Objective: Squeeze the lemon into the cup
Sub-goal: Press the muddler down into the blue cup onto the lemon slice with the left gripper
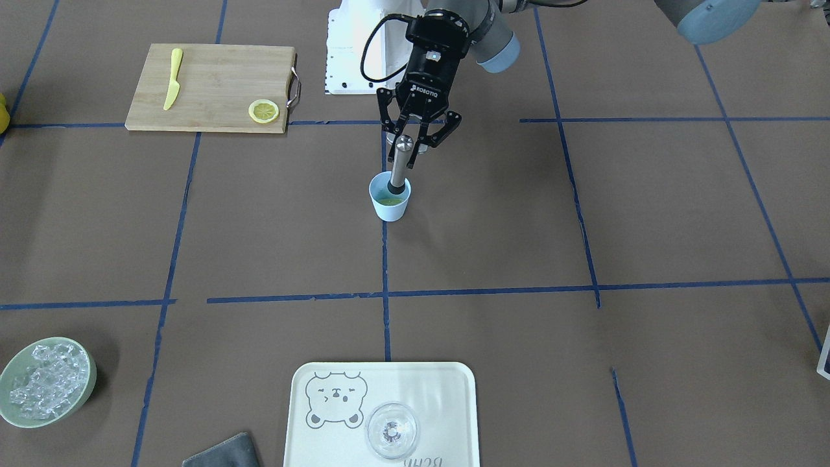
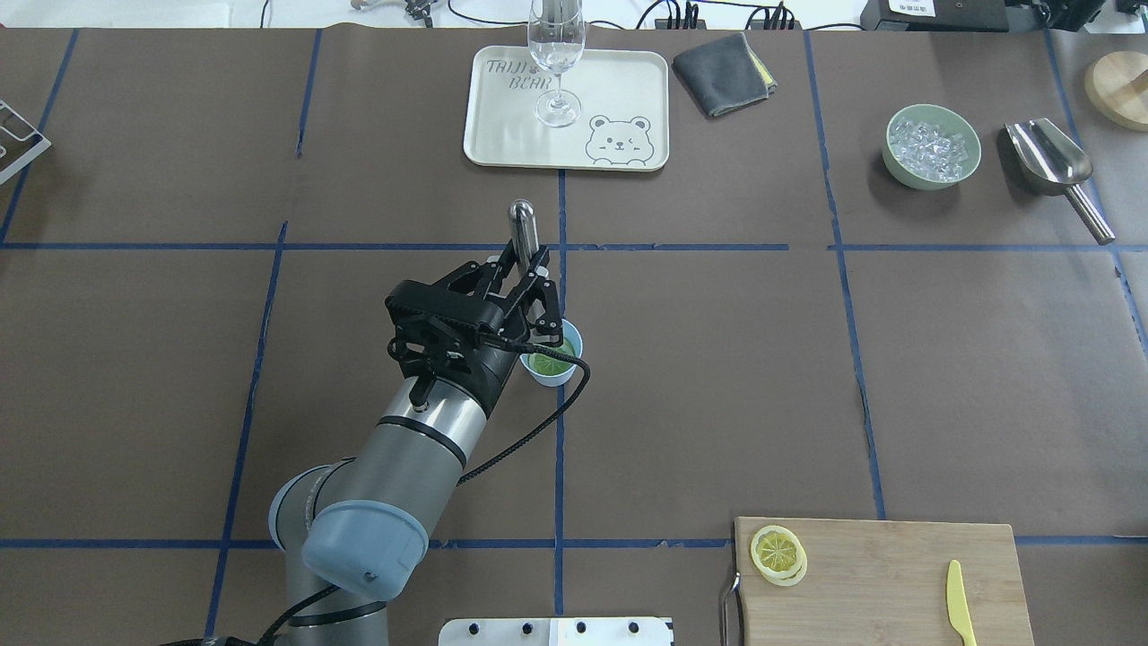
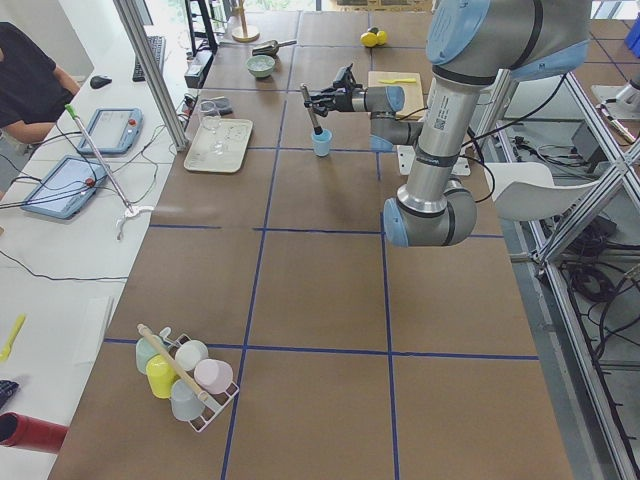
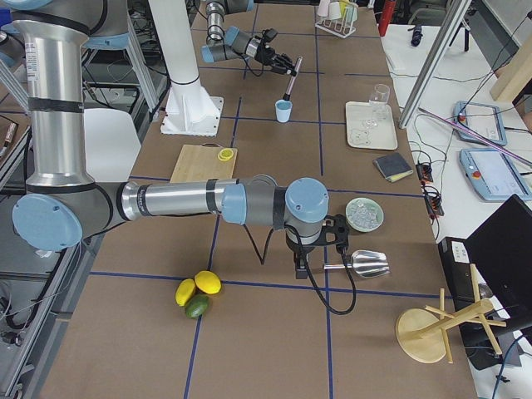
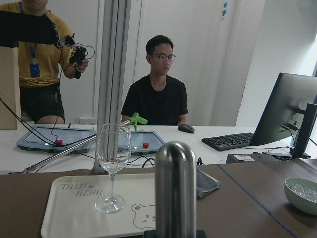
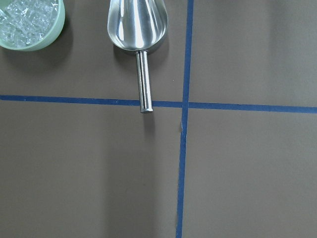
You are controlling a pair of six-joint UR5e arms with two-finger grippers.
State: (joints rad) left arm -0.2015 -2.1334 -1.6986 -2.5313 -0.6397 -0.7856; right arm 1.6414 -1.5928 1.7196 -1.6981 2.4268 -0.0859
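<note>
The light blue cup (image 1: 390, 201) stands near the table's middle with green matter inside; it also shows in the overhead view (image 2: 554, 359). My left gripper (image 1: 415, 137) reaches over it, and appears shut on a steel muddler (image 1: 400, 162) whose lower end stands in the cup. The muddler fills the centre of the left wrist view (image 5: 175, 188). The cut lemon (image 1: 264, 111) lies face up on the wooden cutting board (image 1: 214, 71), apart from both grippers. My right gripper (image 4: 320, 245) hangs by the steel scoop (image 4: 366, 263); it is open.
A yellow plastic knife (image 1: 172, 79) lies on the board. A tray (image 2: 502, 135) holds a stemmed glass (image 2: 556, 54). A grey cloth (image 2: 722, 61), a green bowl of ice (image 2: 931, 146) and the scoop (image 2: 1054, 166) are at the far side. Whole fruits (image 4: 198, 293) lie on the table's right end.
</note>
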